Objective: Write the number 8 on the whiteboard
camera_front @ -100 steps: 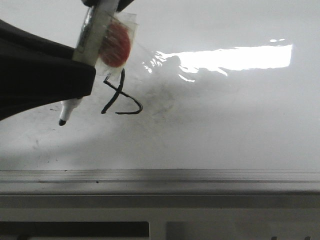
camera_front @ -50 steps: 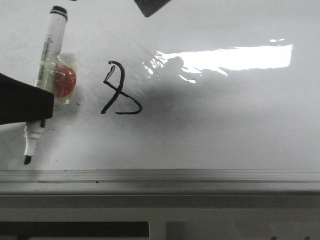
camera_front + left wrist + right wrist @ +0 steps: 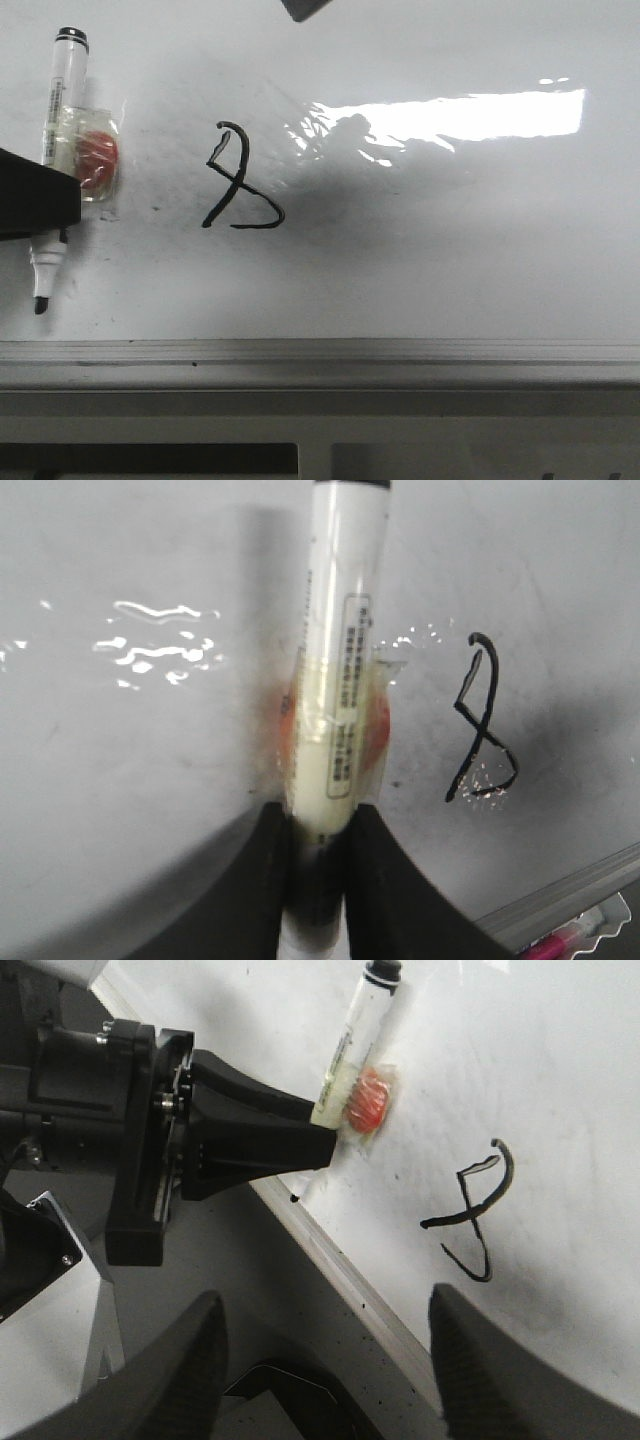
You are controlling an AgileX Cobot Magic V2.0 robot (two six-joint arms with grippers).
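Note:
The number 8 (image 3: 240,180) is drawn in black on the whiteboard (image 3: 450,260), with a narrow top loop and an open curved bottom. It also shows in the left wrist view (image 3: 482,720) and the right wrist view (image 3: 480,1210). My left gripper (image 3: 35,200) is shut on a white marker (image 3: 55,120) with an orange piece taped to it, left of the figure. The marker's tip (image 3: 40,305) points down toward the ledge. My right gripper (image 3: 325,1360) is open and empty above the ledge; a dark corner of it (image 3: 305,8) shows at the front view's top.
A grey metal ledge (image 3: 320,355) runs along the board's near edge. A bright glare patch (image 3: 470,115) lies right of the figure. Faint grey smudges surround the drawing. A pink-capped pen (image 3: 575,935) lies below the ledge.
My left gripper has moved left with the marker, away from the figure. The top loop of the 8, covered a second ago, is now in plain view. The dark right-gripper part at the top has drawn back.

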